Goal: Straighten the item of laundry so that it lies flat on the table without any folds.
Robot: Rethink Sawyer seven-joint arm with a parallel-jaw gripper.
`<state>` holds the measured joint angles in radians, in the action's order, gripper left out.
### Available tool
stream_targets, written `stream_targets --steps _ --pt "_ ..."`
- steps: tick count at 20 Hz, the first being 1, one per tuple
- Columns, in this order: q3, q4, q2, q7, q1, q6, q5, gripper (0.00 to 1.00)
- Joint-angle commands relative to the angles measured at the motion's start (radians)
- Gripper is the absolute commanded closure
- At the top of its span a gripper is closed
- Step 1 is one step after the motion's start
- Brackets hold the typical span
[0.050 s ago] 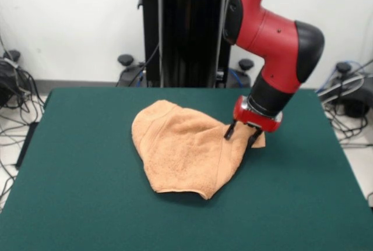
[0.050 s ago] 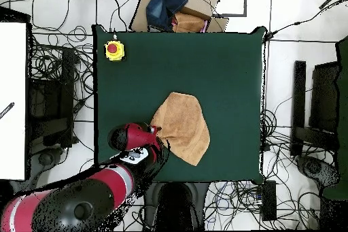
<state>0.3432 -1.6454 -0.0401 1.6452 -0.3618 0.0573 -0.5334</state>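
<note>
The item of laundry, a peach-orange towel (image 1: 186, 149) (image 2: 182, 127), lies crumpled on the green table (image 1: 81, 204) (image 2: 224, 59), with its edges folded over and a rounded outline. My gripper (image 1: 242, 135) (image 2: 158, 135) is down at the towel's right corner in the front view. It is open, with one finger (image 1: 230, 130) on the cloth and the other near the corner tip that sticks out beside it. I see no cloth lifted off the table.
In the overhead view a yellow box with a red button (image 2: 113, 50) sits near the table's top left corner. Beyond the top edge, off the table, lie a cardboard box and blue cloth (image 2: 174, 6). Cables (image 2: 61, 59) cover the floor around the table.
</note>
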Motion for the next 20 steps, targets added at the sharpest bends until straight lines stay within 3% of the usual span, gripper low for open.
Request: stream_targets --steps 1,7,8,15,20 --pt "-0.132 -0.004 0.004 0.221 0.002 -0.013 0.000 0.00" --pt "-0.133 -0.004 0.004 0.221 0.003 -0.013 0.000 0.00" --pt "-0.134 -0.004 0.004 0.221 0.004 -0.011 0.000 1.00" --pt "-0.128 0.010 0.005 0.183 0.004 0.048 0.017 1.00" --pt "-0.139 -0.001 0.002 0.198 0.013 0.018 0.013 1.00"
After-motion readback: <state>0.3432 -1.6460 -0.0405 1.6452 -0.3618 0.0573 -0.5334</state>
